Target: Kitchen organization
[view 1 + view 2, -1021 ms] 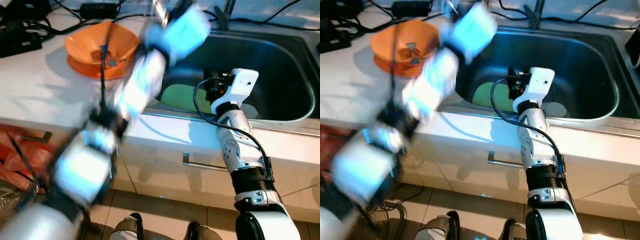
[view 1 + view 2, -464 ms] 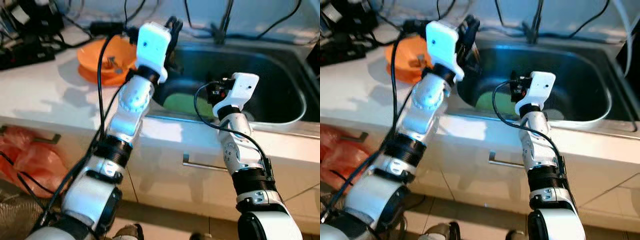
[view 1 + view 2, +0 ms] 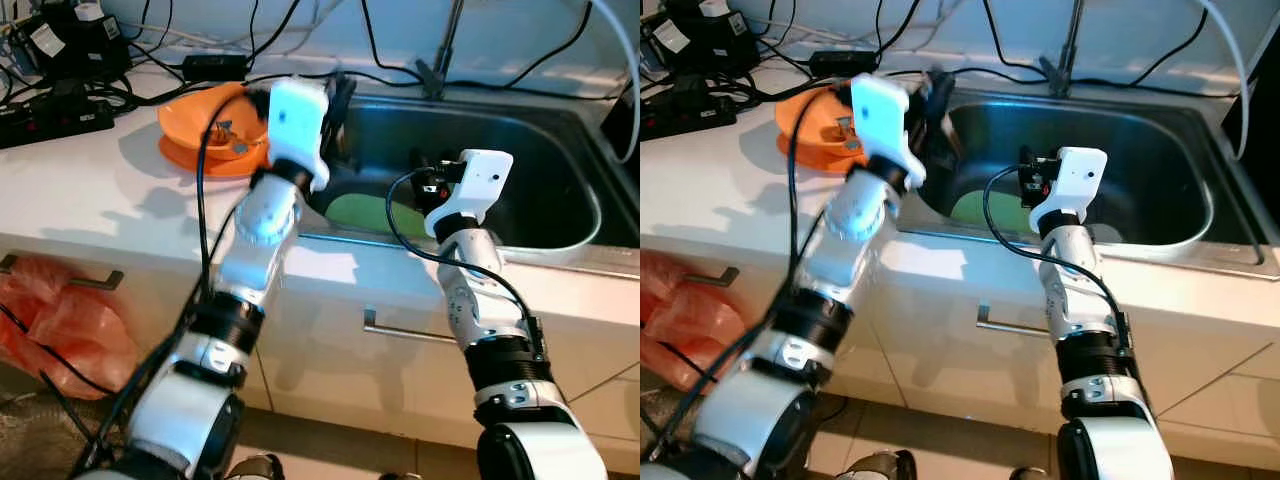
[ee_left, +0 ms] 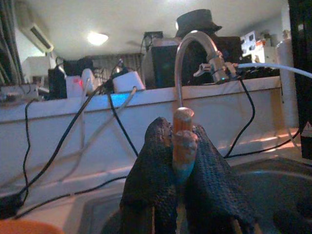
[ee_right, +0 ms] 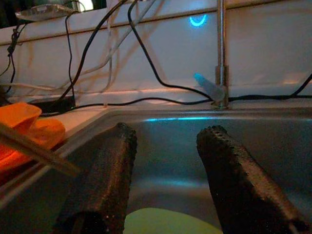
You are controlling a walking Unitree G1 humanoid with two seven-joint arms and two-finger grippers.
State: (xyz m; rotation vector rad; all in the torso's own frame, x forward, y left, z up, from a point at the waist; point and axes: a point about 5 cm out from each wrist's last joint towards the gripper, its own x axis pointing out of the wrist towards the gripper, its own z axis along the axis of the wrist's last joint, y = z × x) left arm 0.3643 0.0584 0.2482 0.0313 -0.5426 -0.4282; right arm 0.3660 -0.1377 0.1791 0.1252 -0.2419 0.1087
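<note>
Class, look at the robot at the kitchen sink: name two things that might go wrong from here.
1. The left gripper pinches only the end of a thin wooden stick; it may slip into the steel sink.
2. Black cables lie beside the orange bowl; the left arm might snag them.

Head views bright and sharp; wrist views dim (bluish cast, soft).

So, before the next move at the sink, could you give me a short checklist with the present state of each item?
1. Left gripper shut on the wooden stick: ok.
2. Right gripper jaws open, nothing between them: ok.
3. Right gripper over the sink: ok.
4. Green plate lying in the sink bottom: ok.
5. Orange bowl resting on the counter: ok.
6. Full length of the stick: cannot tell.
</note>
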